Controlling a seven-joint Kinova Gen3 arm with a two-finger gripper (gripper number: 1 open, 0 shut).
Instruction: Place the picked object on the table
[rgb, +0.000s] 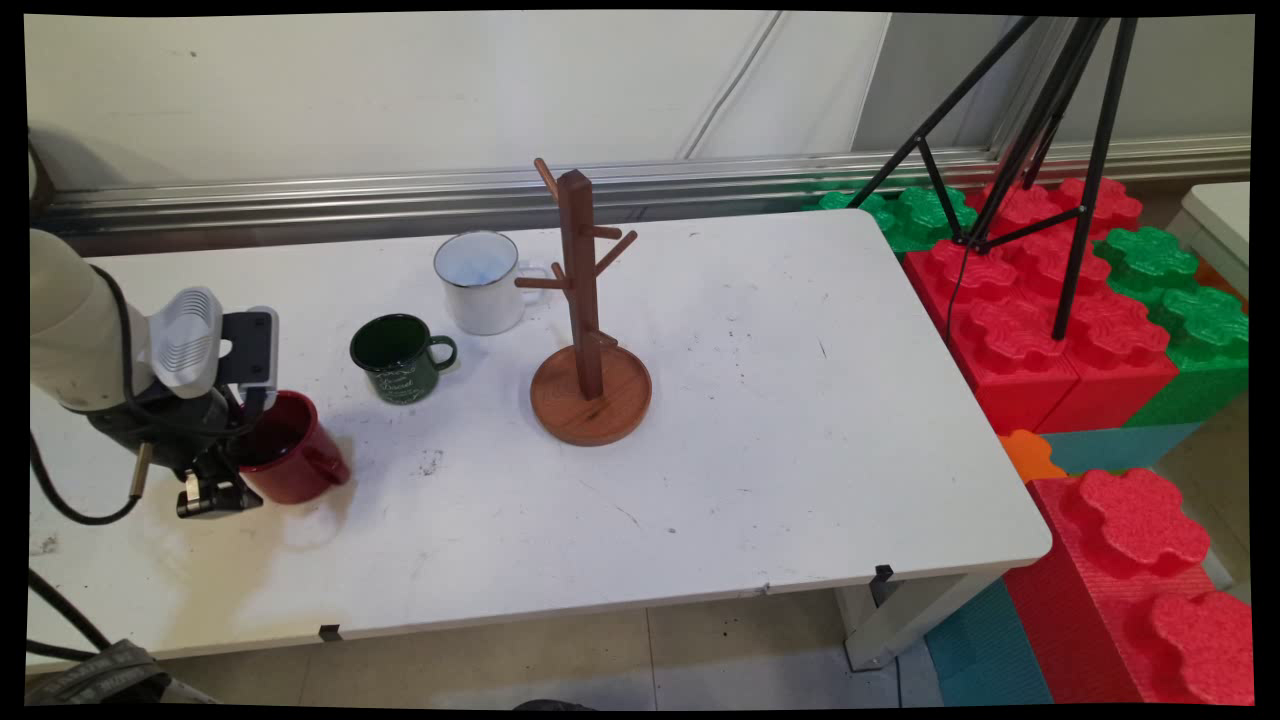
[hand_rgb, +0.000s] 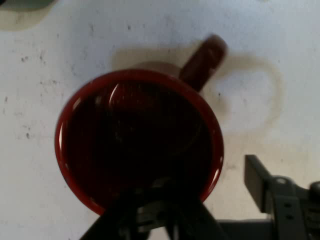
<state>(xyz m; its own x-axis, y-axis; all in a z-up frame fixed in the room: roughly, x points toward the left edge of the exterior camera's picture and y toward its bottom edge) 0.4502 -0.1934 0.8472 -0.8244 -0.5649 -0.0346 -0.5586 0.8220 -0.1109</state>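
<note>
At the far left of the tabletop (rgb: 780, 400), the end effector (rgb: 222, 478) hangs directly over the red mug (rgb: 292, 448), which stands upright near the table's left front with its handle turned away from the arm, toward the right in the main view. In the hand view one finger (hand_rgb: 150, 207) reaches down inside the mug's mouth at the near wall, while the other finger (hand_rgb: 260, 182) stands outside the rim, apart from it; the jaws are spread and straddle the wall without yet pressing on it, so nothing is held. To the right and farther back stands a dark green mug (rgb: 400, 357), upright, handle to the right, well apart from the red one. Farther right again, nearer the wall, is a white mug (rgb: 480, 282), whose handle points toward the wooden mug tree (rgb: 585, 310); this stand rises from a round base near the middle of the table, and all its pegs are bare. Beyond the table's right edge lie large red and green foam blocks (rgb: 1050, 320) and the legs of a black tripod (rgb: 1040, 130). Judged risks: a pinch on a thin curved wall gives a narrow hold, so the mug could swing or slip once lifted; a closing finger that meets the wall off-centre could push the mug sideways across the smooth tabletop or tip it; a further descent could drive the inner finger into the mug's bottom.
</note>
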